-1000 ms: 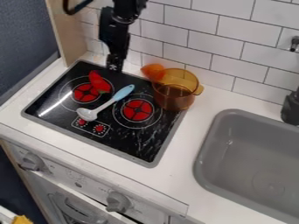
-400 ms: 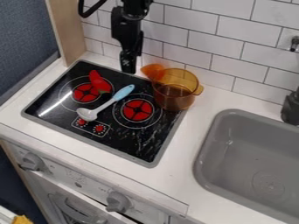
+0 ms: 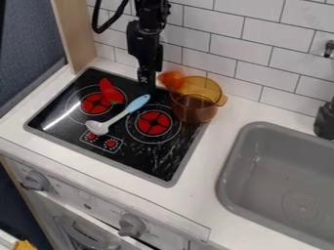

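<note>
The spoon point(image 3: 118, 116) is lying aslant on the black stove point(image 3: 147, 158), its white bowl pointing to the front left and its pale blue handle running to the back right, between the left burner point(image 3: 96, 104) and the right burner point(image 3: 154, 122). The gripper point(image 3: 146, 87) is hanging over the back of the stove, tip down, near the end of the blue handle. From this slant I cannot tell whether its jaws are standing wide or narrow.

Left of the gripper, a red toy point(image 3: 110, 90) with a green end is resting at the left burner. On the other side, the see-through amber pot point(image 3: 194, 105) is standing at the stove's back right corner, its small handle facing right; an orange piece point(image 3: 170, 79) is showing at its left rim.

Farther out, the white counter point(image 3: 203, 168) is surrounding the stove, and the grey sink point(image 3: 267, 168) is sitting to the right, with a black tap point(image 3: 324, 121) rising behind it. White tiles point(image 3: 228, 53) are lining the wall, and a wooden panel point(image 3: 70, 34) is standing at the back left. Below, two grey knobs are jutting from the front.
</note>
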{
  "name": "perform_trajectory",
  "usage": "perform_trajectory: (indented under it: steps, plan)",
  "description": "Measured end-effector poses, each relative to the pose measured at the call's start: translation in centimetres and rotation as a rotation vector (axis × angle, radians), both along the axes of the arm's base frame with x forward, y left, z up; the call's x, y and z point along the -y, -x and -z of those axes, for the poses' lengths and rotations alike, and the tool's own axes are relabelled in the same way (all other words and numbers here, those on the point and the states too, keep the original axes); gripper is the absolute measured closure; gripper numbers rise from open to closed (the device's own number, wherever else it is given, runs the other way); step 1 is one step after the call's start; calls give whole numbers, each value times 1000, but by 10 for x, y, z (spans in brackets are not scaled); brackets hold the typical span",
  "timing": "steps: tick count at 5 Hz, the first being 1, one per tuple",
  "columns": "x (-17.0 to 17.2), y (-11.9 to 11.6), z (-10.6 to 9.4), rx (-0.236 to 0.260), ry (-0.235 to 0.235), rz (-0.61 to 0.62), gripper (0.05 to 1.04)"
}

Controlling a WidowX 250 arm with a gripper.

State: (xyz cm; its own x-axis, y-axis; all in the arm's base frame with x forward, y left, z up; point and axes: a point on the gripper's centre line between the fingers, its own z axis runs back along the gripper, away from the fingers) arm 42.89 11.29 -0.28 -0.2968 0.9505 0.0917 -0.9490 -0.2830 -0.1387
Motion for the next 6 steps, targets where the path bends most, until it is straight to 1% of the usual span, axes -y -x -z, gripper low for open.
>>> perform_trajectory:
  steps: [1, 2, 3, 4, 5, 6]
  plan:
    - [3, 0, 8, 7, 4, 19, 83]
    - [7, 5, 16, 17, 19, 52, 83]
    - [12, 6, 14, 104, 66, 134, 83]
    - [14, 5, 13, 145, 81, 188, 84]
    - [17, 2, 12, 155, 91, 200, 84]
    - [26, -4, 10, 156, 107, 199, 131]
